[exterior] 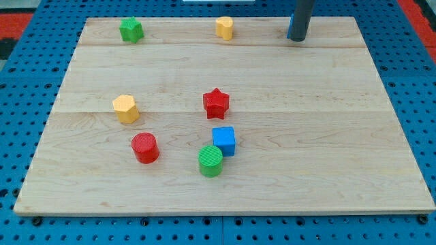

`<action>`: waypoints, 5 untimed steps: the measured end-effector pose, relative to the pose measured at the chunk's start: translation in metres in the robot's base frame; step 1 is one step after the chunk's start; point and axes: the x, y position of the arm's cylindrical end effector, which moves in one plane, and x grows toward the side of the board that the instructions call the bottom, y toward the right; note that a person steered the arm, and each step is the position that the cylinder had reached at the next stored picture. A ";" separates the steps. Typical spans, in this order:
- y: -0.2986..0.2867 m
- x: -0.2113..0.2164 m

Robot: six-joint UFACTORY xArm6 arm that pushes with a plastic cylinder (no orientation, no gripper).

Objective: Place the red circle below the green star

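Tip (297, 39) of my rod (bare, holding nothing) rested at the board's (340, 170) top right, right up against a blue block. Red circle (145, 148) lay well apart, lower left: a ribbed red cylinder, upright. Green star (131, 30) sat at top left, far above it.

- Pale wooden board (327, 156) lying on a blue pegboard (20, 82).
- Green star (131, 30) near the top left corner.
- Yellow block (225, 28) at top centre, shape unclear.
- My tip (297, 39) on the board at upper right.
- Yellow hexagon (126, 109) left of centre.
- Red star (216, 103) at centre.
- Red circle (145, 148) below the hexagon.
- Blue cube (224, 141) touching the green circle (210, 160).
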 end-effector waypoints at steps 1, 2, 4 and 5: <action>0.000 0.000; 0.000 0.036; -0.019 0.176; -0.058 0.223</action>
